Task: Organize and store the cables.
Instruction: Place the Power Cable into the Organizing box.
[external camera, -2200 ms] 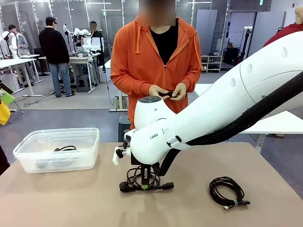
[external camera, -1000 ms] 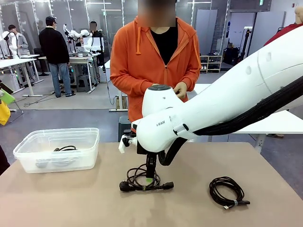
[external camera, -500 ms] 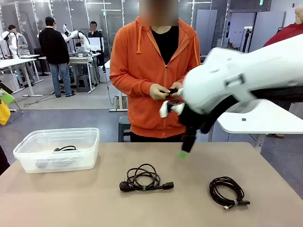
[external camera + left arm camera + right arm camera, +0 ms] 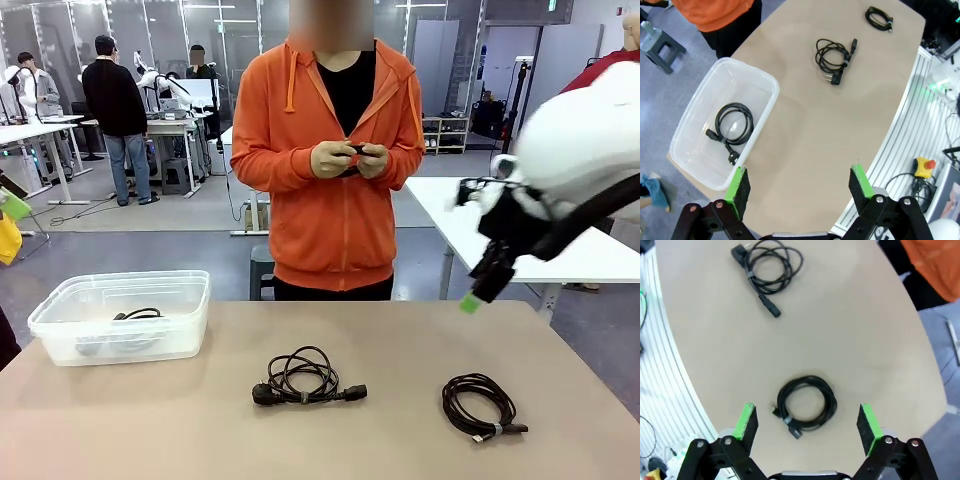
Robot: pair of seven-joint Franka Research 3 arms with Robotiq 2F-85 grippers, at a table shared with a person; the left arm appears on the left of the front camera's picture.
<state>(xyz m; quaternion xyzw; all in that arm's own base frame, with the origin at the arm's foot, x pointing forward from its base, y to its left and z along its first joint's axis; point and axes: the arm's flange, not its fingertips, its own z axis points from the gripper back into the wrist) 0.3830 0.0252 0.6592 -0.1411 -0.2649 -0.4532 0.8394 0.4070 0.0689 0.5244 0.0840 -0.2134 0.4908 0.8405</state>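
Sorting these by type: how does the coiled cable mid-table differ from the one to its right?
The middle cable ends in a chunky round plug and a block connector sticking out sideways; the right cable has small slim ends. The middle cable's loops lie loose and spread; the right cable forms a tighter ring. Both are black, coiled and flat on the table.

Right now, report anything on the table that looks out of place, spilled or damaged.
Nothing looks damaged or spilled. A black coiled cable with a round plug lies mid-table and a second black coiled cable toward the robot's right, both on the tan table outside the clear plastic bin, which holds one black coil.
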